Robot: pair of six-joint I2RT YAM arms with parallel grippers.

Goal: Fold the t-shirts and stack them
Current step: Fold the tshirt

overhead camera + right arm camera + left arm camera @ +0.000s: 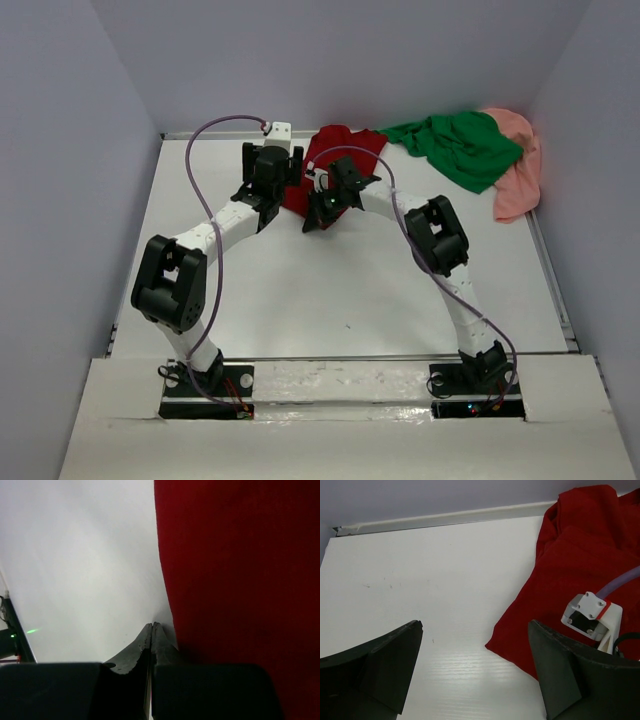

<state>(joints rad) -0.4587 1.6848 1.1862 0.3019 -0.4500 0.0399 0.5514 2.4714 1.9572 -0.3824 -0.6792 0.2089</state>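
Note:
The dark red t-shirt (340,150) lies bunched at the back middle of the table. The green t-shirt (455,145) is crumpled at the back right, lying partly over the salmon pink t-shirt (518,175) by the right wall. My left gripper (268,195) hangs open over bare table just left of the red shirt (570,555), with nothing between its fingers (476,625). My right gripper (312,222) is shut, low at the red shirt's near edge. In the right wrist view its tips (151,626) sit right beside the red cloth (240,570), and no cloth shows between them.
The white table (330,290) is boxed in by grey walls at the back and both sides. The right arm's white camera mount (590,615) sits over the red shirt, close to my left gripper's right finger. Purple cables loop above both arms.

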